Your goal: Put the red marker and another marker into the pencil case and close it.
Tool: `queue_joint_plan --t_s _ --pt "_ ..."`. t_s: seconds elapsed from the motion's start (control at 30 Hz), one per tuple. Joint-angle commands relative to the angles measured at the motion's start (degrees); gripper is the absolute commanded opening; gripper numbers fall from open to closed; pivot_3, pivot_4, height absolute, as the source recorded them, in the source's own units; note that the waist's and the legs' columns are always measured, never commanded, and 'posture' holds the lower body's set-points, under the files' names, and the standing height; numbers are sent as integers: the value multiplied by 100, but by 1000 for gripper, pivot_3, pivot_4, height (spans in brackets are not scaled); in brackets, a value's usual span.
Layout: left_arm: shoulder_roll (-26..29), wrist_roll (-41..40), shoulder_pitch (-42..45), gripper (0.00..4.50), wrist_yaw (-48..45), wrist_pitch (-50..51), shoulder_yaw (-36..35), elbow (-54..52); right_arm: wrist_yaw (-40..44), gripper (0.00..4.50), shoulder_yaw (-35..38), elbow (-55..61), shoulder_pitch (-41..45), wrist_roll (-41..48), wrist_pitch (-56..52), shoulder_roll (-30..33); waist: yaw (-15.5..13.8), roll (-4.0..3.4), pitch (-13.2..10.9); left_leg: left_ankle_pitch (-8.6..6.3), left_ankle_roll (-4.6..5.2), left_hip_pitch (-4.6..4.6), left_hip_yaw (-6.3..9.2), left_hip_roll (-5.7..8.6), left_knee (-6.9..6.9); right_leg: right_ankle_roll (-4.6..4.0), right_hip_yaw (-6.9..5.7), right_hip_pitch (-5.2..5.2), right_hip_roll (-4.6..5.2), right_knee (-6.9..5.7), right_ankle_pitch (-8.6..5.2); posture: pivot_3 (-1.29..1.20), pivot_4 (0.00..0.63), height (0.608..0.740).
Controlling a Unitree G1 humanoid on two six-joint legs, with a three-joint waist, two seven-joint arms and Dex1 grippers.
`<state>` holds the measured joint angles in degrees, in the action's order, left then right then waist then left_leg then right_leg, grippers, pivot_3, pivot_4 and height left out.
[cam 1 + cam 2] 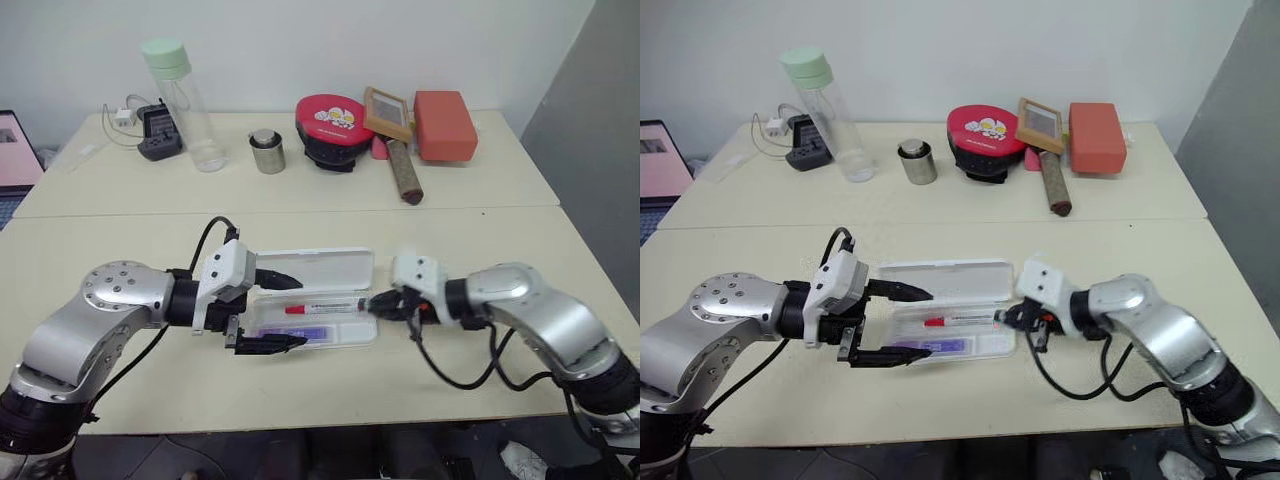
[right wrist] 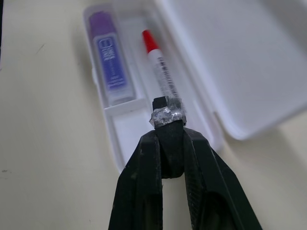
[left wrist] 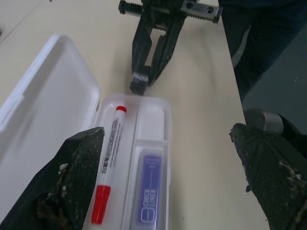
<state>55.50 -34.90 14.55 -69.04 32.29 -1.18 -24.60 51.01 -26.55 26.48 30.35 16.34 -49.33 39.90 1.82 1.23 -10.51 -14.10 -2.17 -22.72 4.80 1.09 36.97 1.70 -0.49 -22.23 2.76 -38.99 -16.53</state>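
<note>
Currently: red marker [image 3: 108, 167] and purple marker [image 3: 151, 191] lying in tray of pencil case [image 1: 330, 268], lid up, awaiting closure. Left gripper [image 1: 285, 312] fingers spread, empty, straddling case end. Right gripper [image 2: 167, 111] fingers clenched, empty, at opposite end.

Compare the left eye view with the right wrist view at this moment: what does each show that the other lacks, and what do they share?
Left eye view alone: the left end effector open at the pencil case's near end, and the clutter at the table's far side: a clear bottle, a metal cup, a red round case, an orange block.

Right wrist view alone: the label print on the purple marker and the silvery tape on the right end effector tips.

Both: the case open, the red marker and purple marker lying inside, the right end effector shut at the case's end.
</note>
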Motion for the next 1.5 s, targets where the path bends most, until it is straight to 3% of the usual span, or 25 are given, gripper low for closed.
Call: queue_joint_plan --t_s 0.03,0.33,0.4,0.9,1.0,1.17,1.37,1.5 --pt "88 4 53 4500 -55 -121 -241 -15 -26 274 -280 -213 120 -310 267 -141 -9 0 0 0 0 -3 1 1 0 0 0 -2 2 0 0 0 150 740" --pt "98 -84 -83 4500 99 13 -410 -230 135 274 -506 -521 184 -559 447 -340 -10 0 0 0 0 -3 15 3 0 0 -1 -3 5 -2 0 0 150 740" --pt "98 -98 -109 4500 142 39 -435 -263 196 986 -484 -502 195 -540 464 -379 -10 0 0 0 0 -1 15 3 0 0 -1 -3 5 -2 0 0 150 740" --pt "26 -159 -136 4500 298 117 -420 -375 417 4425 -212 -410 282 -401 447 -445 -3 0 0 0 0 1 16 1 0 0 0 -2 2 -4 0 0 150 740" --pt "32 -161 -153 4500 316 110 -431 -372 472 4425 -43 -311 257 -236 412 -427 -3 0 0 0 0 1 15 1 0 0 1 -2 3 -4 0 0 150 740" --pt "27 -311 -278 4500 416 204 -614 -412 878 4425 857 -54 79 435 519 -41 -13 -3 -2 0 0 -1 16 1 0 0 0 -2 3 -1 0 0 150 740" --pt "51 -903 -699 4500 650 577 -1506 -657 1698 4425 2169 -145 140 1557 335 734 -6 -3 -6 0 1 -2 15 3 0 0 -1 -1 9 -1 0 0 150 740" --pt "105 -1123 -937 4500 722 738 -2051 -685 1300 3440 2217 -1146 1111 1451 477 231 55 -4 -6 -1 1 16 -6 -21 -2 -4 13 1 8 -3 2 0 150 740"
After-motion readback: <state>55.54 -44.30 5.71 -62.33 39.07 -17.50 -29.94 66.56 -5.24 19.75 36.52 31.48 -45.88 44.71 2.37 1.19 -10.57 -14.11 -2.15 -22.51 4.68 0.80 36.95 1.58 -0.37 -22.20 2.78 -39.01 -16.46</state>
